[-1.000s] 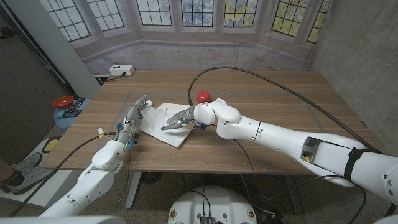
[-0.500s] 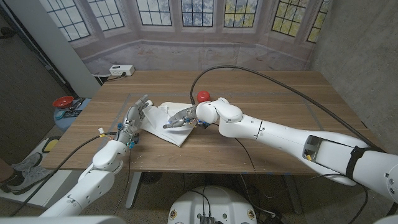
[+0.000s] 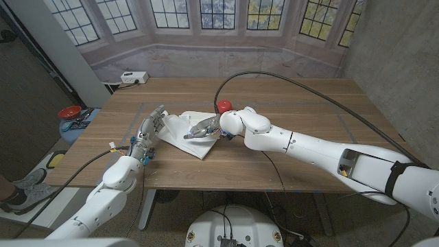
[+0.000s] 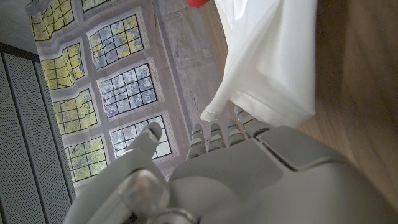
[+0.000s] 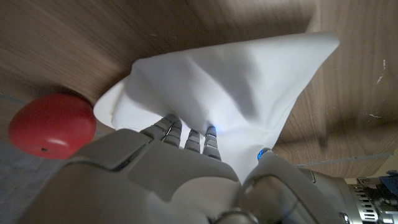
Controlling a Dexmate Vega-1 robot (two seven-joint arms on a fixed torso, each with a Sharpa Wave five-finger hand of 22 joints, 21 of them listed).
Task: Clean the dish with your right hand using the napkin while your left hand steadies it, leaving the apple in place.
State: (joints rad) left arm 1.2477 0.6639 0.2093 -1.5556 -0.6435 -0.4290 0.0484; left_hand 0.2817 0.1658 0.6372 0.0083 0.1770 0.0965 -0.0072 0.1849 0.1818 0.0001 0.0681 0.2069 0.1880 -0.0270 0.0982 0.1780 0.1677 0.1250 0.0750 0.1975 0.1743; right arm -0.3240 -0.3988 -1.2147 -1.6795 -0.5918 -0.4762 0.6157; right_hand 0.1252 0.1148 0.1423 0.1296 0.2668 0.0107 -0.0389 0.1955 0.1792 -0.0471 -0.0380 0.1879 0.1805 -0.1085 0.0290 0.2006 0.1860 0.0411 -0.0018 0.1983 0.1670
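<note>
A white napkin (image 3: 184, 134) lies crumpled on the wooden table (image 3: 302, 116); I cannot make out a dish under or beside it. My right hand (image 3: 204, 128) is on the napkin's far right part, fingers dug into a raised fold (image 5: 236, 93) with the thumb against the cloth, but it does not grip the napkin. The red apple (image 3: 224, 105) sits just behind that hand, close to the napkin's edge (image 5: 53, 124). My left hand (image 3: 149, 127) stands at the napkin's left edge, fingers straight and apart, their tips at a hanging corner of the napkin (image 4: 267, 68).
A black cable (image 3: 288, 81) arcs over the table's middle and right. A white power strip (image 3: 134, 77) lies at the far left corner. Off the table's left side stands a red bowl (image 3: 69, 112) on a blue thing. Faint tape lines mark both halves of the table.
My right hand has slid a little away from me and to the right, dragging the napkin's fold toward the apple. The left hand has stayed put.
</note>
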